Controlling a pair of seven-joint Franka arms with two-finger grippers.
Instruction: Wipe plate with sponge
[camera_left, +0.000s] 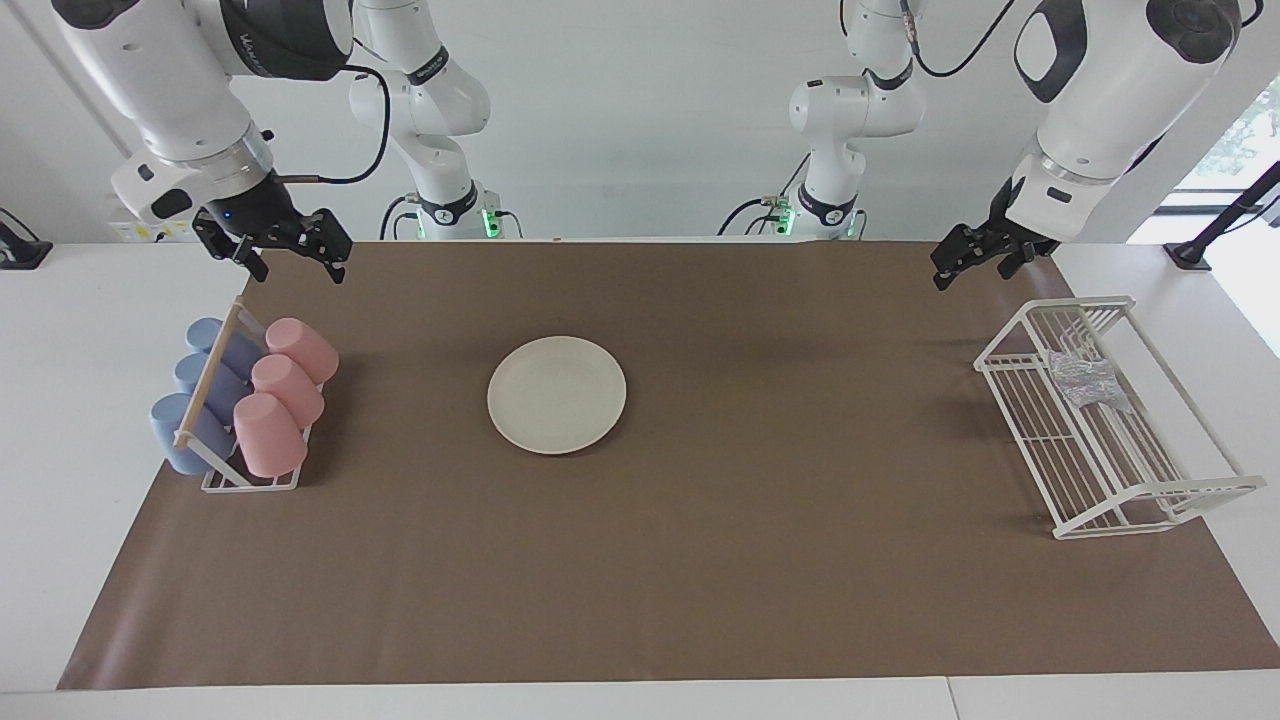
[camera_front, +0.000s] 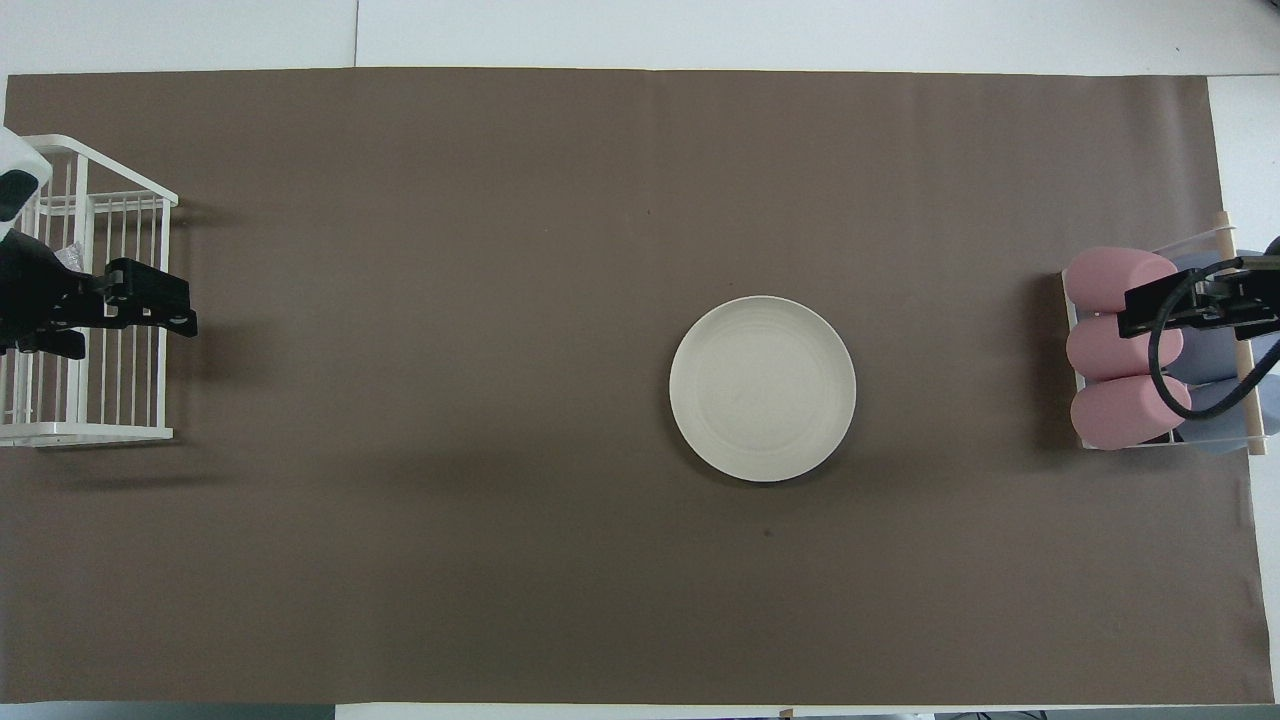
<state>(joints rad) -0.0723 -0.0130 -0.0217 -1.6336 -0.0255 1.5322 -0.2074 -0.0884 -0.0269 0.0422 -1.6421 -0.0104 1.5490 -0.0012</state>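
The round cream-white plate (camera_left: 556, 394) (camera_front: 762, 388) lies flat and bare on the brown mat, about midway along the table. The sponge (camera_left: 1085, 380), a small silvery crumpled wad, rests inside the white wire rack (camera_left: 1000, 365) (camera_front: 90, 432) at the left arm's end; in the overhead view only a sliver of the sponge (camera_front: 68, 260) shows past the gripper. My left gripper (camera_left: 972, 277) (camera_front: 150, 305) hangs open and holds nothing, in the air by the rack's end toward the robots, apart from the sponge. Over the cup holder my right gripper (camera_left: 298, 270) (camera_front: 1150, 305) hangs open, nothing in it.
At the right arm's end stands a holder with three pink cups (camera_left: 285, 390) (camera_front: 1120, 345) and blue cups (camera_left: 200, 390) (camera_front: 1215, 350) lying on their sides. The brown mat (camera_left: 750, 560) covers most of the white table.
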